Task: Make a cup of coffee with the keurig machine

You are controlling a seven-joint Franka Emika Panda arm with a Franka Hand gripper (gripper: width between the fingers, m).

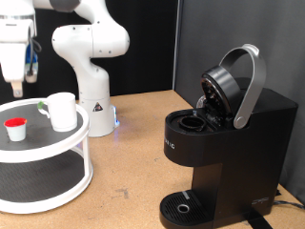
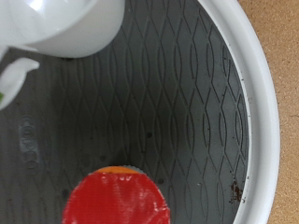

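The white mug (image 1: 62,111) stands on the top tier of a round white stand (image 1: 57,143), with a small white pod with a red top (image 1: 15,127) beside it. My gripper (image 1: 15,88) hangs above the stand's left side in the exterior view, over the pod and apart from it. The wrist view shows the pod's red top (image 2: 117,198) and part of the mug (image 2: 65,23) on the grey mesh mat; my fingers do not show there. The black keurig machine (image 1: 224,153) stands at the exterior view's right with its lid (image 1: 229,86) raised and its pod chamber (image 1: 194,122) open.
The arm's white base (image 1: 91,62) stands behind the stand. The stand has a lower tier (image 1: 38,176). The machine's round drip tray (image 1: 181,204) has nothing on it. A cable (image 1: 281,200) runs from the machine at the right edge. Bare wooden tabletop (image 1: 129,162) lies between stand and machine.
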